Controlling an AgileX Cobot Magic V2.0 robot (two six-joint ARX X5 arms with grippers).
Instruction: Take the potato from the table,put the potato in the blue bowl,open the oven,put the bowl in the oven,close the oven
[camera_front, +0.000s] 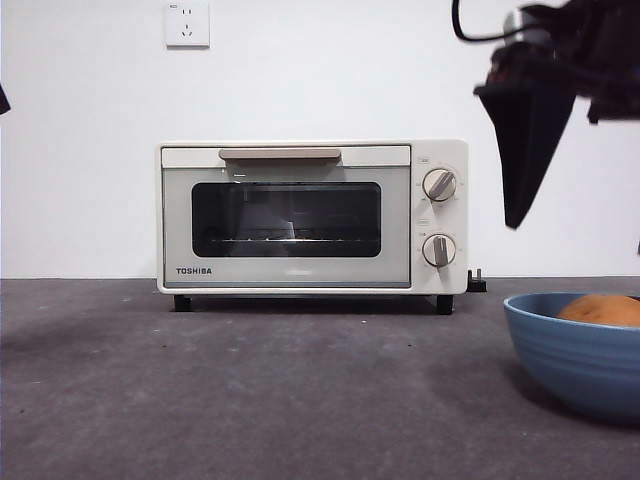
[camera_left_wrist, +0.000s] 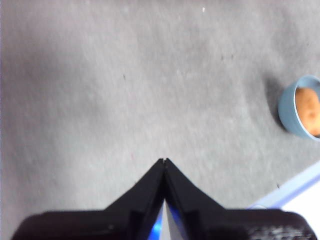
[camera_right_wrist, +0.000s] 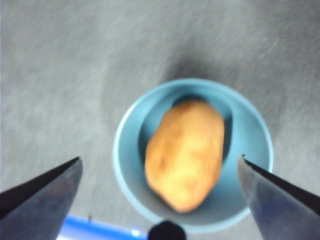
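One potato (camera_right_wrist: 185, 154) lies inside the blue bowl (camera_right_wrist: 252, 135), and we see nothing else in that bowl; from the right wrist view the orange-brown lump fills most of the bowl's floor, lying lengthwise. In the front view the blue bowl (camera_front: 575, 355) sits on the table (camera_front: 250, 390) at about 4 o'clock, cut off by the right edge, with only the top of the potato (camera_front: 602, 310) showing above its rim.

The oven (camera_front: 312, 215) stands at the centre of the front view against the white wall, door shut, and through the dark glass we make out only a wire rack. Its beige handle (camera_front: 280, 154) runs along the top of the door, and two knobs (camera_front: 439, 185) sit at its 3 o'clock side.

The right gripper (camera_right_wrist: 160, 170) hangs above the bowl with its jaws spread wide and nothing between them but air; both jaw tips are blurred. In the front view it shows as a dark pointed shape at 1 o'clock, well above the bowl, its upper part cut off.

The left gripper (camera_left_wrist: 164, 161) waits over bare table, jaws pressed together on nothing. Its view is soft, and the bowl there is clipped at 3 o'clock.
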